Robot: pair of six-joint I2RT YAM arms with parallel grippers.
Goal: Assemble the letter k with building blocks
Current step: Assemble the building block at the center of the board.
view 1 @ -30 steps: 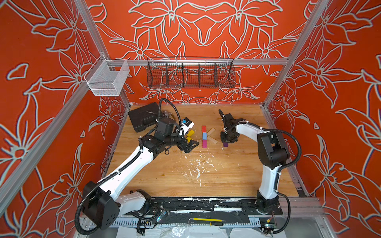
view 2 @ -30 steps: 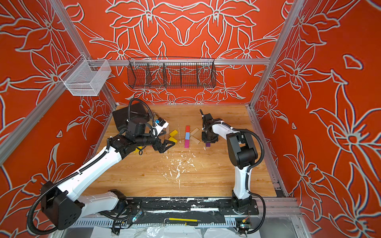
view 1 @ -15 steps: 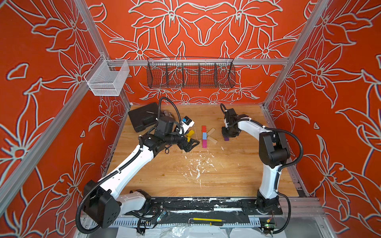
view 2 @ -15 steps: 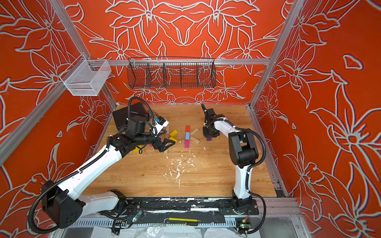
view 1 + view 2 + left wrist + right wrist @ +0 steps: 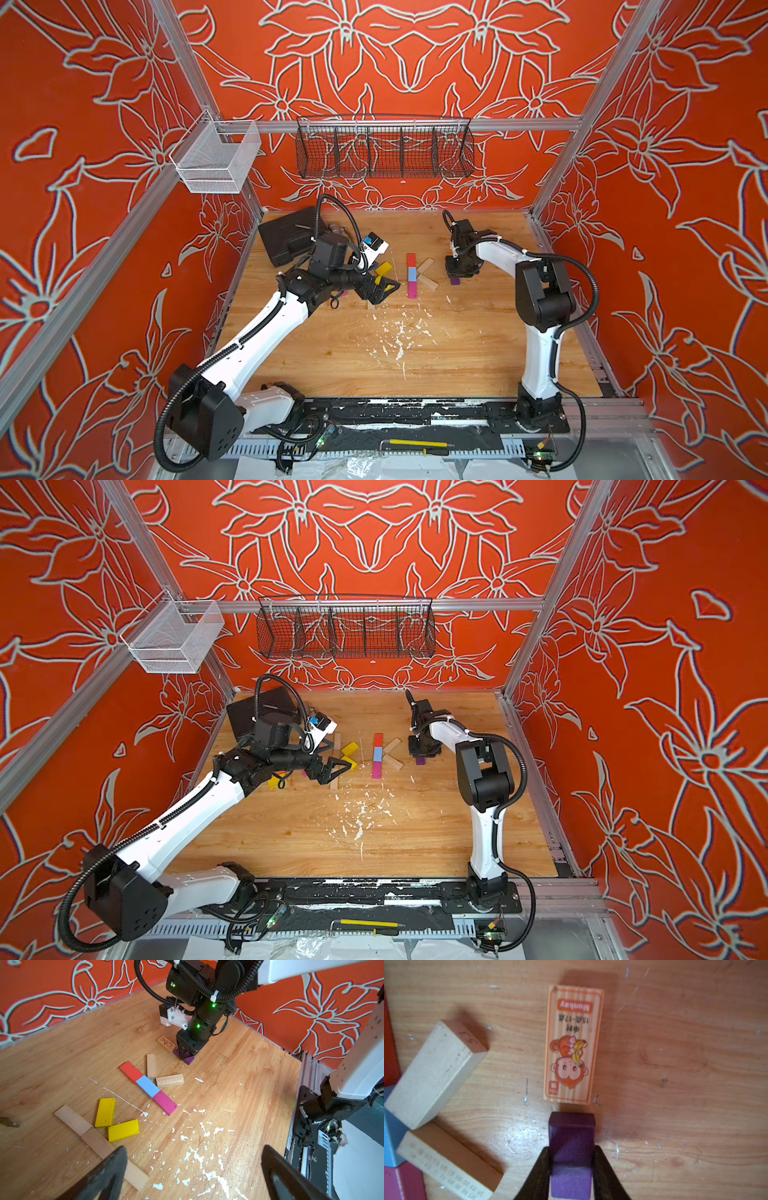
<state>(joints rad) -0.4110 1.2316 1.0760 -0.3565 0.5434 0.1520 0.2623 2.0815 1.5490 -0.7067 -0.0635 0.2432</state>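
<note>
The purple block (image 5: 572, 1132), pinched in the closed right hand (image 5: 572, 1149) beside the laid-out K (image 5: 148, 1086), has been drawn slightly backward. The K seems finished, so another is likely being started; the left hand (image 5: 194, 1150) is held spread wide, empty.

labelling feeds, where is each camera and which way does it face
Top views: high at the front, looking down on the table; left arm, right arm whole.
Left wrist: over the open left tool, facing the K blocks and right arm.
Right wrist: straight down past the right tool, shut on the purple block.
All share the purple block.
</note>
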